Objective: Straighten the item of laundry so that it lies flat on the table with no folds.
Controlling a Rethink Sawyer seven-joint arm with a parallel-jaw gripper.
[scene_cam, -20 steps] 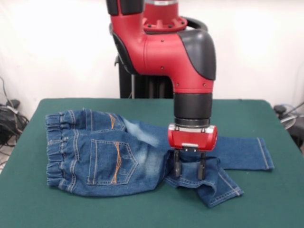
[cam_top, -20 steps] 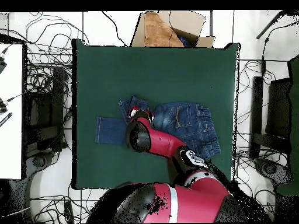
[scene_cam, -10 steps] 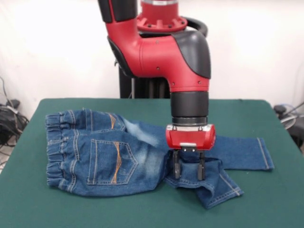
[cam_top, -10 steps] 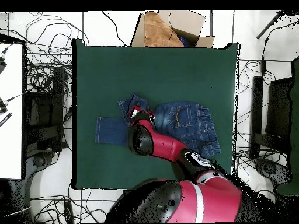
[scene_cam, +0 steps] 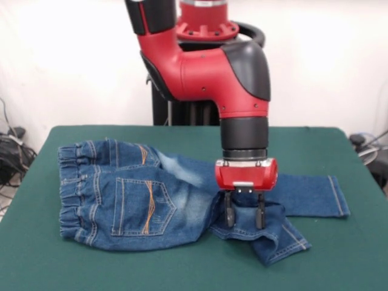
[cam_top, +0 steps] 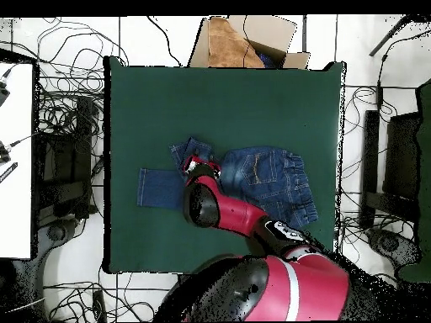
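Note:
The item of laundry (scene_cam: 139, 200), a small pair of blue jeans, lies back-pockets-up on the green table (scene_cam: 182, 270) with its gathered waistband at the left. One leg stretches flat to the right. The other leg is folded over itself into a crumpled wedge near the front. My gripper (scene_cam: 244, 218) stands upright on that folded leg, open, its two fingers (scene_cam: 228, 215) pressed into the denim either side of a raised ridge of cloth. In the overhead view the jeans (cam_top: 269, 172) lie mid-table (cam_top: 210, 101), and the arm hides most of the gripper (cam_top: 199, 163).
A cardboard box (cam_top: 244, 42) sits beyond the table's far edge in the overhead view. Tangled cables (cam_top: 67, 126) cover the floor on both sides, and a white bench (cam_top: 15, 160) stands at the left. Bare green surface surrounds the jeans.
The arm has shifted slightly to the right, the gripper with it, and sits at about the same height on the folded leg. The jeans lie as before.

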